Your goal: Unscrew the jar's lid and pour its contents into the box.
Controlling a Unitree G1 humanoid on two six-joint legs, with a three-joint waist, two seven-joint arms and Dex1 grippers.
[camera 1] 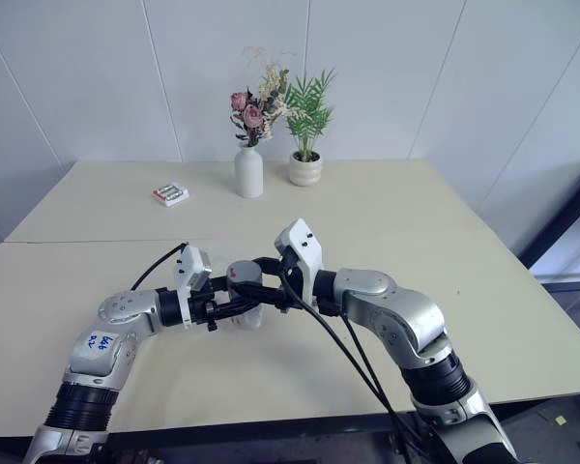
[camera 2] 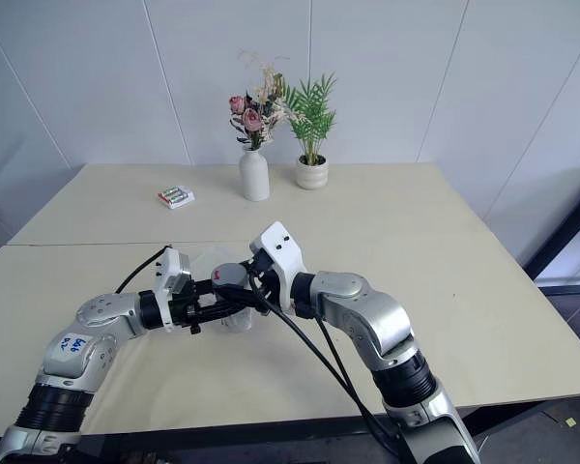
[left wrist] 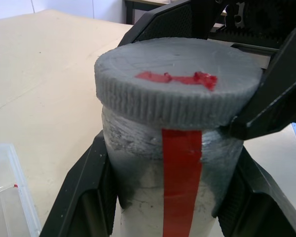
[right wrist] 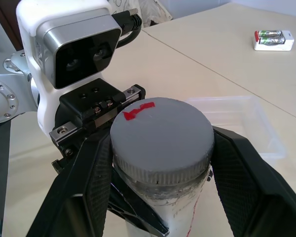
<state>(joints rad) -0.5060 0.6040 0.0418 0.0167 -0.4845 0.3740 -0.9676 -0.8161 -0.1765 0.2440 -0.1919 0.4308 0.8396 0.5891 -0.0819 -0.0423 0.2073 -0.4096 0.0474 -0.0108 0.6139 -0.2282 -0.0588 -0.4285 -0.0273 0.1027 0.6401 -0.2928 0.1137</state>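
The silvery-grey jar (left wrist: 138, 168) with a red strip down its side is held upright above the table, my left gripper (camera 1: 240, 307) shut on its body. The grey ribbed lid (right wrist: 160, 133), with a red mark on top, sits on the jar. From the opposite side my right gripper (camera 1: 252, 276) is shut on the lid, its black fingers (right wrist: 241, 177) pressed against the rim. The clear plastic box (right wrist: 246, 123) lies on the table just behind and below the jar. The contents are hidden inside the jar.
A white vase of flowers (camera 1: 249, 172) and a small potted plant (camera 1: 305, 166) stand at the table's far edge. A white packet (camera 1: 171, 194) lies at the far left. My right arm's black cables (camera 1: 353, 358) hang toward the near table edge.
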